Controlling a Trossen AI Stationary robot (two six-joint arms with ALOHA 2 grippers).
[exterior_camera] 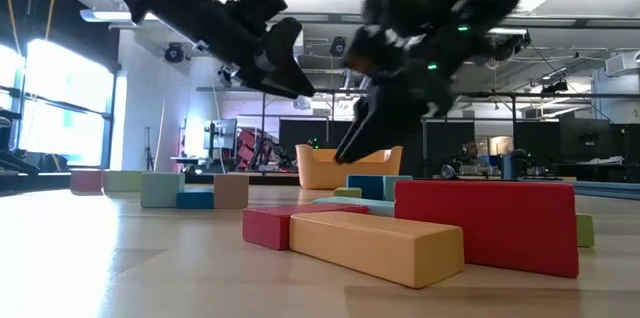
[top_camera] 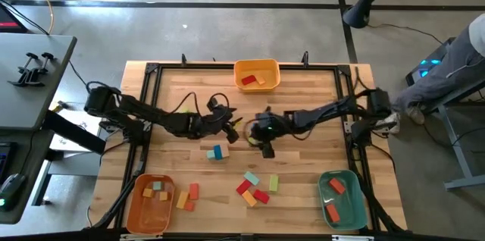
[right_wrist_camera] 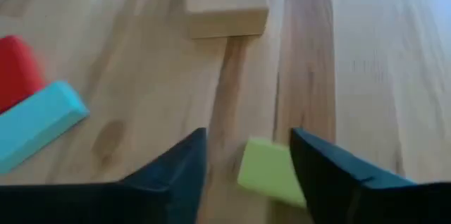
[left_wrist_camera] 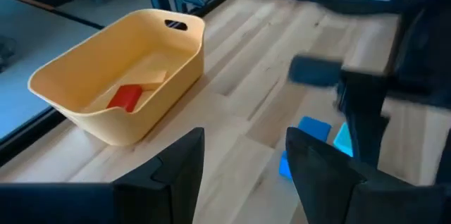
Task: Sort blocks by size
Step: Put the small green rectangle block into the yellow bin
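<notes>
My left gripper (top_camera: 229,133) hovers open and empty over the table's middle; its wrist view (left_wrist_camera: 243,139) shows a blue block (left_wrist_camera: 312,129) just beyond its fingers. My right gripper (top_camera: 267,150) is open and empty beside it, toward the right. Its wrist view (right_wrist_camera: 246,136) shows a green block (right_wrist_camera: 268,172) lying on the wood by its fingertips, a teal bar (right_wrist_camera: 39,122), a red block (right_wrist_camera: 14,69) and a tan block (right_wrist_camera: 227,9). A small teal, blue and tan group (top_camera: 217,152) lies on the table below both grippers. More blocks (top_camera: 254,188) lie nearer the front edge.
A yellow bin (top_camera: 256,65) at the far edge holds a red and an orange block. An orange bin (top_camera: 136,212) at the near left and a teal bin (top_camera: 350,209) at the near right hold blocks. Orange and red blocks (top_camera: 187,196) lie beside the orange bin. A person stands at the right (top_camera: 455,59).
</notes>
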